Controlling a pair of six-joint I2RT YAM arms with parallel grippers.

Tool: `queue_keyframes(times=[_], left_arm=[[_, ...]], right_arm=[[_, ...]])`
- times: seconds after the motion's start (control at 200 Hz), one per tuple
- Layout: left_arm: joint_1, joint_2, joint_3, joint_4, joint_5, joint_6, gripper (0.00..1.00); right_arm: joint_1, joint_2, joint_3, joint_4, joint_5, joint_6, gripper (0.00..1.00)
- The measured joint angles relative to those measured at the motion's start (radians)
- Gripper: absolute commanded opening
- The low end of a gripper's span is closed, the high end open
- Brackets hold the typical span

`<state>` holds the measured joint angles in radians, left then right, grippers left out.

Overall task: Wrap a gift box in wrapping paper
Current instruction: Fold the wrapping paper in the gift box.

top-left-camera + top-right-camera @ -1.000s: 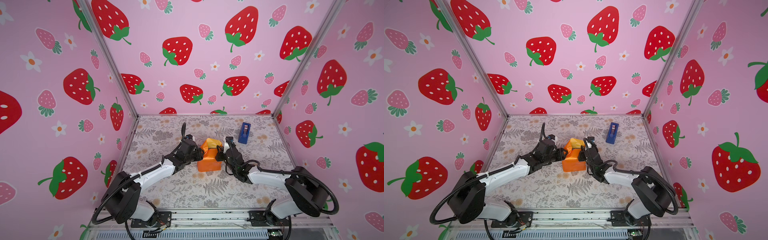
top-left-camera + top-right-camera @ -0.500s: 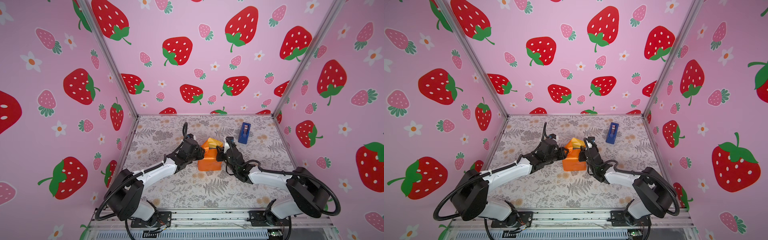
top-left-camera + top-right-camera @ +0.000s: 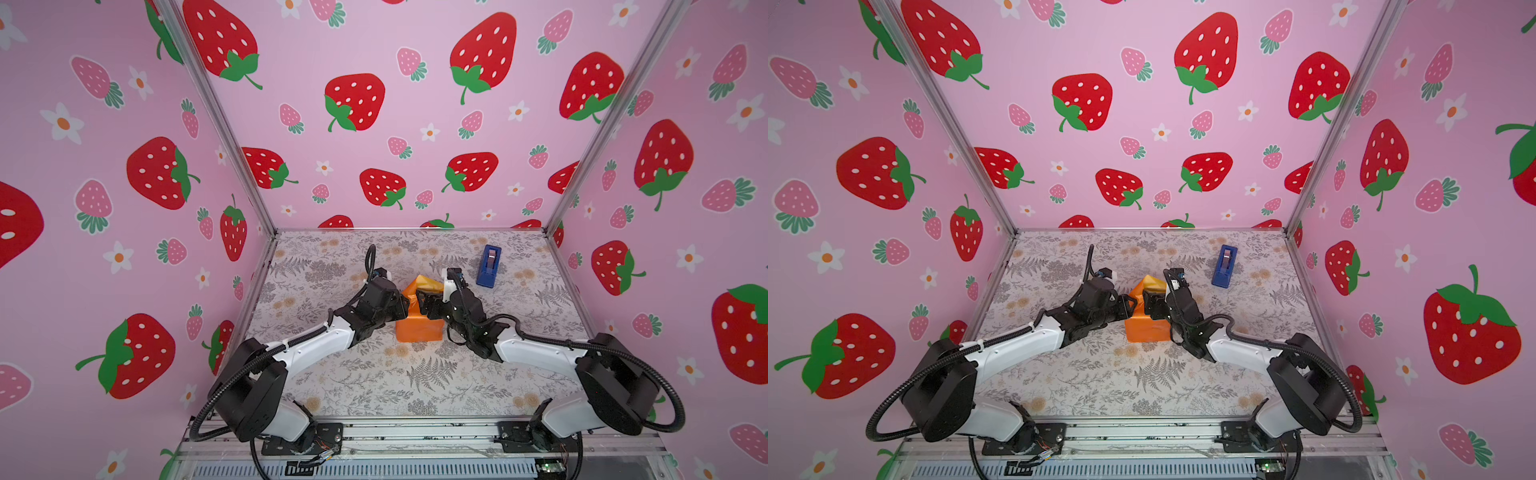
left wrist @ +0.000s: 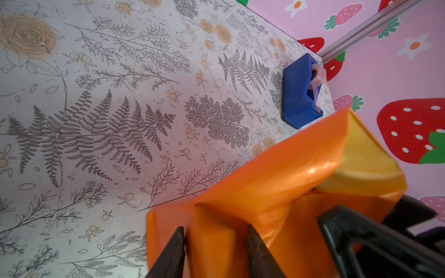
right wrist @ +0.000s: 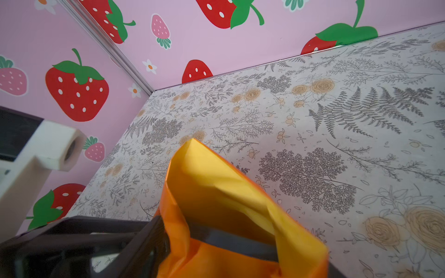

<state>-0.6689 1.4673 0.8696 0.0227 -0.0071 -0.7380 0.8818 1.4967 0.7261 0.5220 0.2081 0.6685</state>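
Bottom of frame in both top views: two arm bases, arms reaching up over floral table (image 3: pixel 415 382). Centre of frame: wrapping paper (image 3: pixel 417 328) folded into blocky orange bundle, flat on table. Gift box mostly hidden under paper, a dark strip of it visible in the opening. Left gripper (image 3: pixel 405 305) touching bundle's upper left edge; right gripper (image 3: pixel 424 301) at its upper right, just beside the left one.

Left wrist view, bottom centre: left gripper (image 4: pixel 214 240) clenched on a raised orange ridge of paper (image 4: pixel 277 173), one dark finger each side, both touching.

Right wrist view, bottom: right gripper (image 5: pixel 192 238) released, jaws spread wide, loose flap of paper (image 5: pixel 216 187) standing between them, pale yellow face showing.

Beyond the grippers: yellow-lined flap sticking up from bundle's far end. Farther, upper right of centre: blue tape dispenser (image 3: pixel 489 266), well apart from bundle, near back wall.
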Motion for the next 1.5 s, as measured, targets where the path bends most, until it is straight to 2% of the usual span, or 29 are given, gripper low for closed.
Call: queue_keyframes(times=[0.23,0.48,0.58,0.73,0.805,0.906,1.156,1.501], left_arm=[[-0.005,0.000,0.016,-0.046,-0.004,0.003,0.50],[-0.008,0.000,0.030,-0.077,-0.014,0.003,0.50],[-0.009,0.000,0.032,-0.082,-0.018,0.003,0.50],[-0.010,0.000,0.035,-0.088,-0.019,0.003,0.50],[-0.010,0.002,0.040,-0.096,-0.019,0.003,0.50],[-0.010,0.008,0.048,-0.101,-0.019,0.003,0.50],[-0.010,0.012,0.055,-0.109,-0.019,0.003,0.50],[-0.010,0.012,0.057,-0.114,-0.019,0.003,0.50]], right_arm=[[0.000,0.017,0.046,-0.070,0.026,-0.021,0.77],[-0.021,-0.177,0.036,-0.207,-0.062,-0.038,0.76],[-0.087,-0.267,0.022,-0.242,-0.130,-0.010,0.68],[-0.254,-0.337,-0.037,-0.266,-0.241,0.045,0.57],[-0.320,-0.332,-0.076,-0.282,-0.291,0.065,0.57],[-0.347,-0.302,-0.111,-0.293,-0.351,0.072,0.57],[-0.331,-0.215,-0.125,-0.247,-0.471,0.094,0.60],[-0.290,-0.146,-0.126,-0.172,-0.486,0.115,0.60]])
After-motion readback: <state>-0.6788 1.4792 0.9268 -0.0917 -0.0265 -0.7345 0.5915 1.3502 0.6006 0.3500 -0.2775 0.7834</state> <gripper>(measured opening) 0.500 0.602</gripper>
